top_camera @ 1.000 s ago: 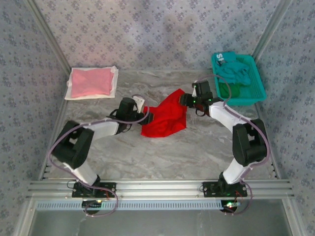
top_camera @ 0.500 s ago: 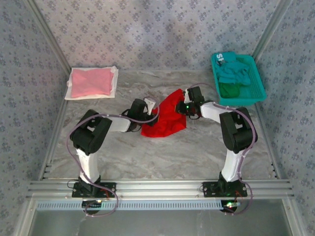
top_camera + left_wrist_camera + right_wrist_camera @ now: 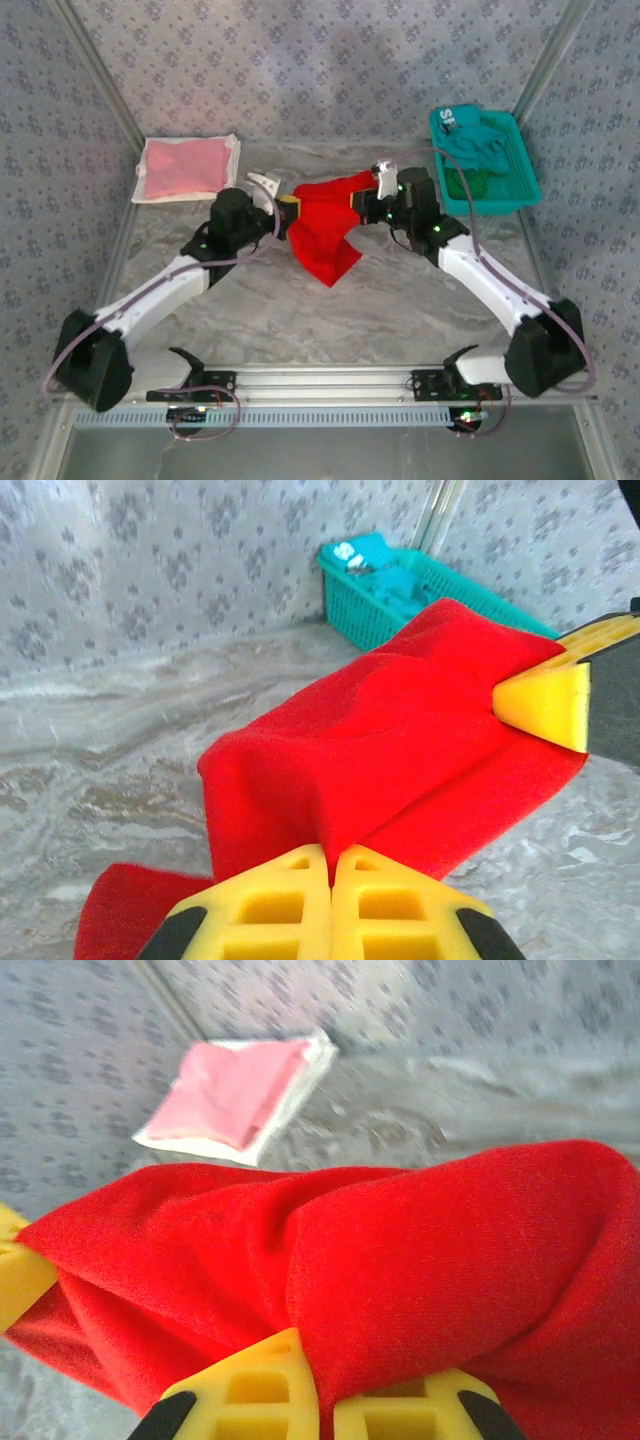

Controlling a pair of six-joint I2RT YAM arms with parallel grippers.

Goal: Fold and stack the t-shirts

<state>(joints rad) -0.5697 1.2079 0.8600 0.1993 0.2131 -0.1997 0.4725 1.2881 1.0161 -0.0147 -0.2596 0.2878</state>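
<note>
Red t-shirt is strung up between the two pincers, just above the middle of the overhead frame. Left pincer is clamped tight on one end of it: in its own wrist view the yellow pads meet, with a fold of red squeezed between them. Right pincer is pinched onto the other end the same way, with red fabric bulging over its pads. The shirt runs roughly level between the two grips. From overhead, a loose tail drops toward the lower middle of the frame over the marbled worktop, and honestly I can't tell if that tail touches the surface or not. Pale pink t-shirt lies folded flat on a white sheet in the upper left of the overhead frame. Teal mesh basket sits in the upper right, with teal t-shirts bunched inside it. There's also a dark green one tucked in just below them, toward the basket's lower left side.
</note>
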